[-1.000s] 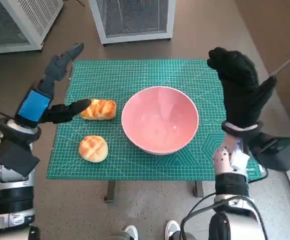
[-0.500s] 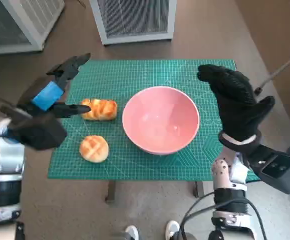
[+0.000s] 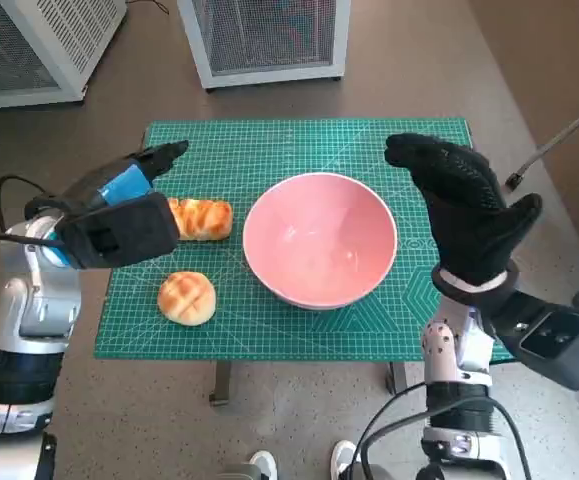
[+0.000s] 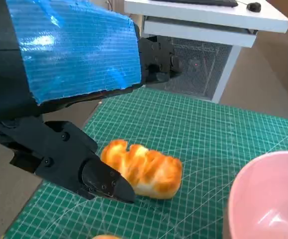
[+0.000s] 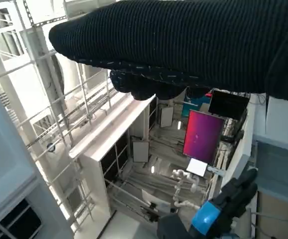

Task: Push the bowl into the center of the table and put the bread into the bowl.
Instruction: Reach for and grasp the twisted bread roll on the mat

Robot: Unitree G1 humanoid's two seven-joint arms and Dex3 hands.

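A pink bowl (image 3: 319, 240) stands near the middle of the green cutting mat (image 3: 269, 140). A long golden bread (image 3: 201, 217) lies to its left, and a round bun (image 3: 186, 297) sits nearer the front edge. My left hand (image 3: 119, 205) hovers at the long bread's left end, fingers spread and holding nothing. In the left wrist view its thumb (image 4: 84, 172) is just beside the long bread (image 4: 144, 169), the fingers (image 4: 158, 57) stay clear of it, and the bowl (image 4: 268, 199) shows at the side. My gloved right hand (image 3: 464, 205) is raised, open, by the bowl's right rim.
Two white mesh-fronted units (image 3: 264, 40) (image 3: 29, 45) stand on the floor behind the table. A metal rod (image 3: 554, 150) slants in at the right. White shoes (image 3: 259, 465) show below the table's front edge. The mat ends close to the left hand.
My left arm has swung in and turned, bringing the hand lower and closer over the long bread's left end. The right hand has drifted slightly left toward the bowl. Bowl and breads have not moved.
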